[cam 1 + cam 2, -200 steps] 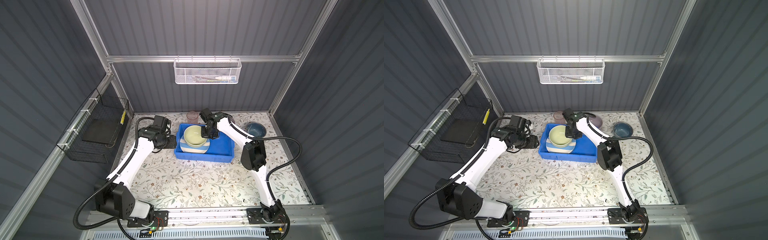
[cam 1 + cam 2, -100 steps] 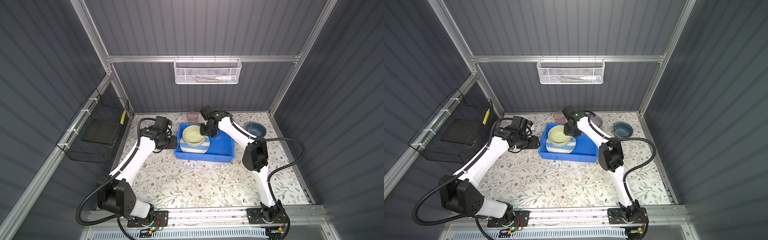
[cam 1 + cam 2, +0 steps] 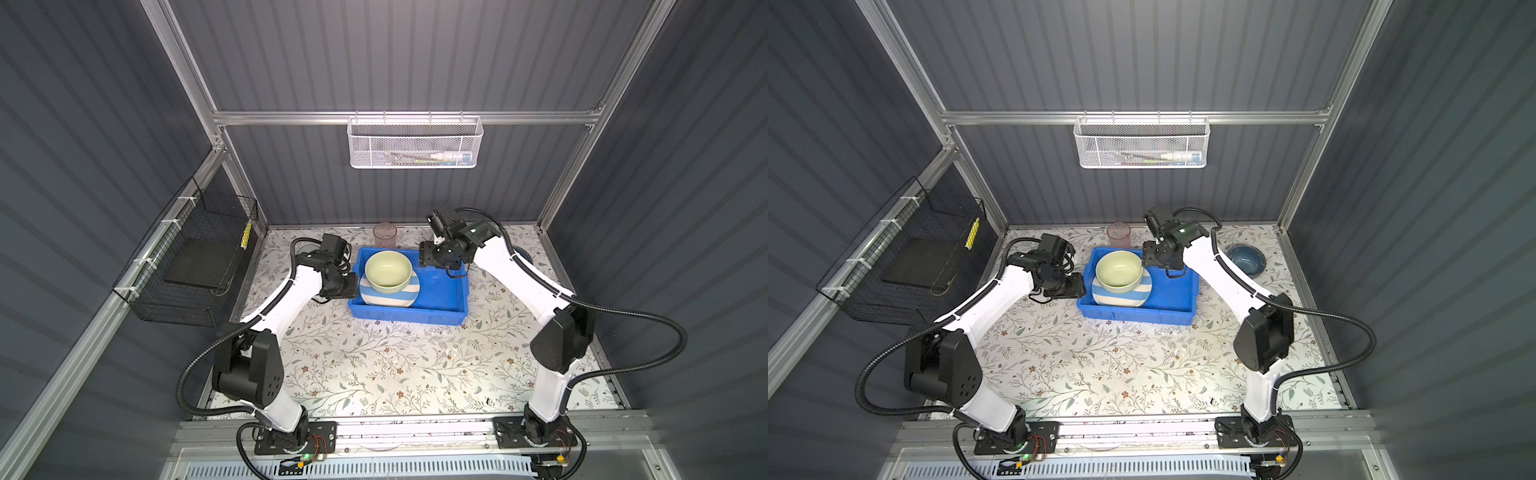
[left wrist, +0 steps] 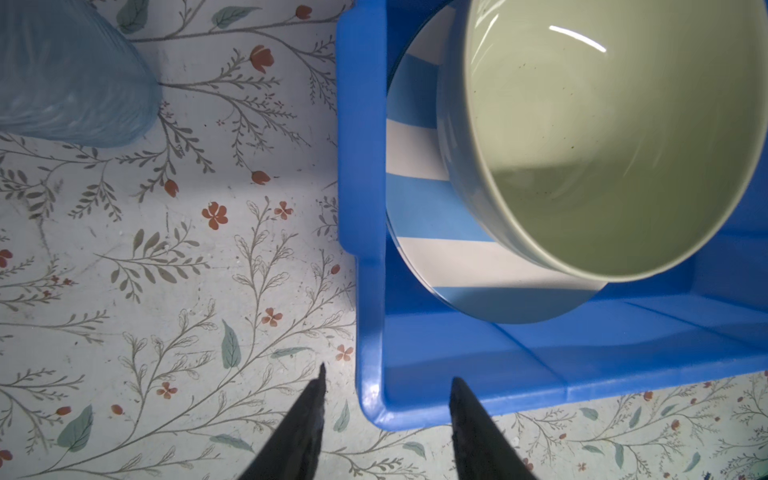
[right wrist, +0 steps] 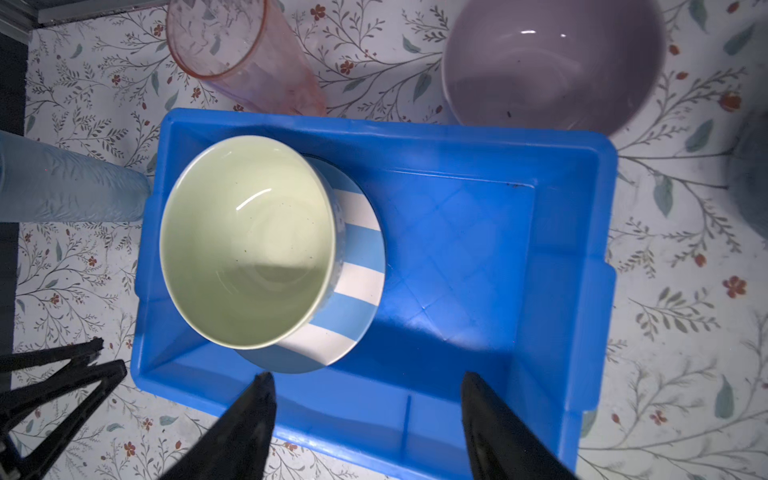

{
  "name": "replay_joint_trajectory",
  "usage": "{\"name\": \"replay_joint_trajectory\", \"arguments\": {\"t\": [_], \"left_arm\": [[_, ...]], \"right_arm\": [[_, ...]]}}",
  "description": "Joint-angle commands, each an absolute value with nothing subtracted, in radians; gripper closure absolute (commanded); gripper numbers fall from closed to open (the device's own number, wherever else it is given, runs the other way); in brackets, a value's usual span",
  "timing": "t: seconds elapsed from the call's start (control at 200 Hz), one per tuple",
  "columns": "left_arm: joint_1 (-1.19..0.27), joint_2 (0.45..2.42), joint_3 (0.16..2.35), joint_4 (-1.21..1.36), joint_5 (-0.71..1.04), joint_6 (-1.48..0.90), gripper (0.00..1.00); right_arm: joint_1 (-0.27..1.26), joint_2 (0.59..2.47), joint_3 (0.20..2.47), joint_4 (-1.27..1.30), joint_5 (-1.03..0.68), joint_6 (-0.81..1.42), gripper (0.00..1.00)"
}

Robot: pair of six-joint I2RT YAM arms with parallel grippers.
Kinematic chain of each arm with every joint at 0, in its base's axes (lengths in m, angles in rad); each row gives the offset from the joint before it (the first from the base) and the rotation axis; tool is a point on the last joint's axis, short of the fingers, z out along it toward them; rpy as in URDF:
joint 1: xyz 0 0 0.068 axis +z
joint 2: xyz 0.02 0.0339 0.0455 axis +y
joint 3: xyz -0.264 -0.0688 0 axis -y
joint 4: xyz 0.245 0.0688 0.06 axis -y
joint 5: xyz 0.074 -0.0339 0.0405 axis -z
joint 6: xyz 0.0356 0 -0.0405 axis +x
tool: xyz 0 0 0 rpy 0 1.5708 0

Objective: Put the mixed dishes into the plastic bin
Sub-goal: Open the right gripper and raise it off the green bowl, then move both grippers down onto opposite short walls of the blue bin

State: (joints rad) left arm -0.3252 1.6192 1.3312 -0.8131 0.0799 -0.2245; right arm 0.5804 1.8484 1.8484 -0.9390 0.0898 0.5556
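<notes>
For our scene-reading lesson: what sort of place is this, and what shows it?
Probably a robot test cell, not a kitchen: ribbed grey walls on an aluminium frame, a left arm and right arm bolted to a front rail, and a bowl and plate in a blue bin.

Behind hangs a white mesh basket [image 3: 414, 145], leftward a black wire basket [image 3: 174, 307].
</notes>
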Motion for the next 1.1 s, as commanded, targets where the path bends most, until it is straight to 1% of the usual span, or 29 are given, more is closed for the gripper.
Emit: {"name": "replay_joint_trajectory", "arguments": {"t": [0.0,0.27,0.395,0.485,0.675,0.921,1.041,1.096], "left_arm": [[-0.317,1.642,1.349,-0.805,0.1,-0.198,0.51],[-0.317,1.691,1.344,-0.789,0.103,-0.191,0.54],[-0.318,1.708,1.344,-0.787,0.109,-0.195,0.59],[-0.318,1.721,1.344,-0.784,0.119,-0.198,0.65],[-0.317,1.744,1.345,-0.786,0.129,-0.198,0.7],[-0.318,1.729,1.324,-0.781,0.132,-0.204,0.72],[-0.318,1.73,1.314,-0.783,0.14,-0.207,0.78],[-0.318,1.727,1.306,-0.782,0.142,-0.21,0.79]], "right_arm": [[0.557,1.777,1.738,-0.937,0.129,0.534,0.29],[0.496,1.631,1.436,-0.871,0.101,0.53,0.38],[0.482,1.609,1.34,-0.82,0.062,0.538,0.43],[0.482,1.619,1.308,-0.805,0.064,0.54,0.44],[0.482,1.657,1.276,-0.781,0.066,0.545,0.5],[0.482,1.672,1.234,-0.756,0.058,0.544,0.59],[0.482,1.664,1.208,-0.745,0.039,0.543,0.65],[0.482,1.654,1.195,-0.739,0.032,0.545,0.69]]}}
